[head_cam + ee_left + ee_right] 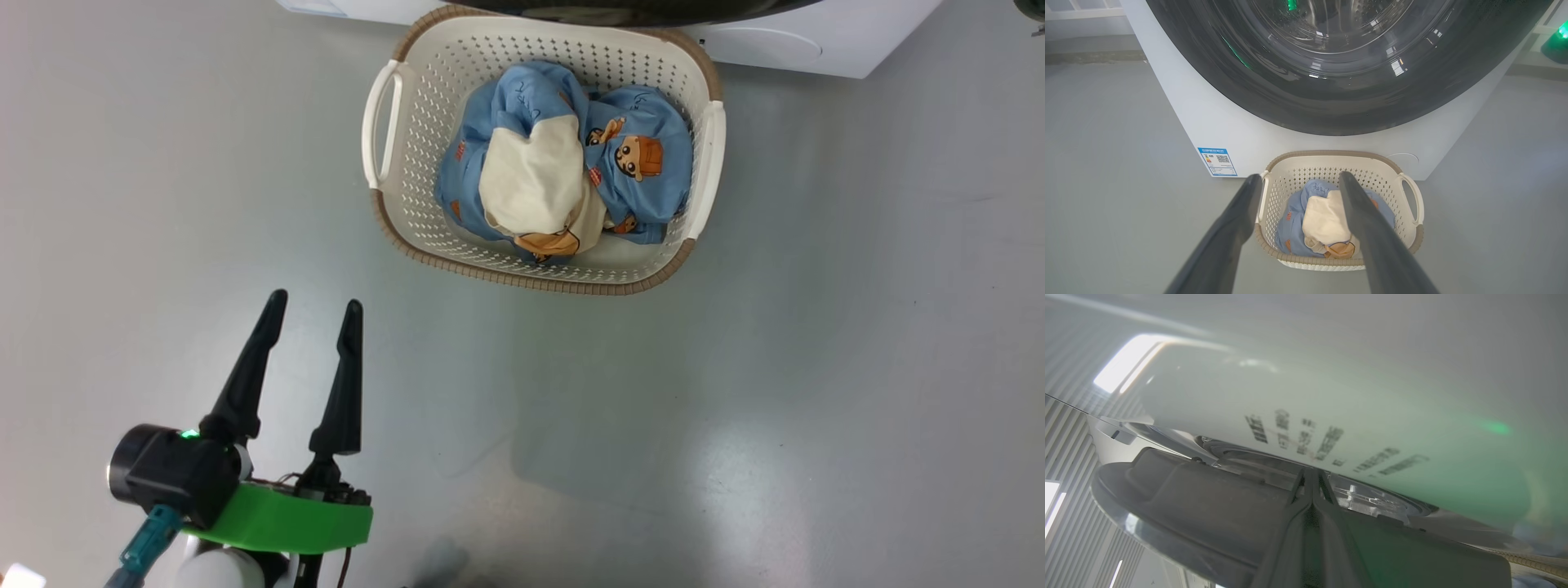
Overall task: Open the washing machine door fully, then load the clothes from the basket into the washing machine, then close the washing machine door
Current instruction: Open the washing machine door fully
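Left claw (315,300), fingers apart, at 7 o'clock of the basket (408,90).
Cream perforated basket, brown-rimmed, stands on the floor (735,408) before the white washing machine (784,45), holding blue bear-printed clothes (645,175) wrapped about a cream cloth (531,175). Glossy black-rimmed washing machine door (1331,106) lies at 12 o'clock; right claw (1312,475), fingers together, points at its edge.

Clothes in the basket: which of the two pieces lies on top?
The plain cream cloth; it lies across the middle of the pile, while the light blue bear-print fabric spreads beneath and around it in the basket.
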### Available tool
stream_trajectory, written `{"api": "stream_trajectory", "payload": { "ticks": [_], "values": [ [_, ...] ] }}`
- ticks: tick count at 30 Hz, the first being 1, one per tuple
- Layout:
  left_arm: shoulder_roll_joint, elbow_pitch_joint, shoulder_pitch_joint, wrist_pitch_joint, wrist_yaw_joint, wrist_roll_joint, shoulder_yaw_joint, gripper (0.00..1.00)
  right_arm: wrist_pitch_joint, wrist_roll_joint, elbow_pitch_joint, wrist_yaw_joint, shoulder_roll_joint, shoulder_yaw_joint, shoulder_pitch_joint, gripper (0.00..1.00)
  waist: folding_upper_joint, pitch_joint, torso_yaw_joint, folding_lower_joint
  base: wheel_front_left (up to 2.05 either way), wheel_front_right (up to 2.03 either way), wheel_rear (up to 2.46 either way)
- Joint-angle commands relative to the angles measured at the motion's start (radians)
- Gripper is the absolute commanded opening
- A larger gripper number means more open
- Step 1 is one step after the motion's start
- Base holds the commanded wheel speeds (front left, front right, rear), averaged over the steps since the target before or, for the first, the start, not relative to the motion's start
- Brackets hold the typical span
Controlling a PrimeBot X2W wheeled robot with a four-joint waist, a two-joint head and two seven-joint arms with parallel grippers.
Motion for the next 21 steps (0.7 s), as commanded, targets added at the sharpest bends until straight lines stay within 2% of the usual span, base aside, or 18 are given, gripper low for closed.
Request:
{"api": "stream_trajectory", "payload": {
  "ticks": [1, 11, 21],
  "values": [
    [0.017, -0.027, 0.020, -0.006, 0.008, -0.012, 0.031, 1.00, 0.004, -0.007, -0.030, 0.002, 0.009, 0.017, -0.018, 0.00, 0.0000, 0.001, 0.004, 0.0000, 0.00, 0.00, 0.00],
    [0.017, -0.022, 0.016, -0.006, 0.018, -0.023, 0.026, 1.00, 0.020, 0.000, -0.032, 0.002, 0.010, 0.051, -0.008, 0.00, 0.0000, -0.009, 0.017, 0.0000, 0.00, 0.00, 0.00],
    [0.017, -0.012, 0.011, -0.006, 0.014, -0.031, 0.035, 1.00, 0.050, 0.007, -0.031, 0.002, 0.024, 0.092, 0.026, 0.00, 0.0000, -0.036, -0.007, 0.0000, 0.00, 0.00, 0.00]
  ]
}}
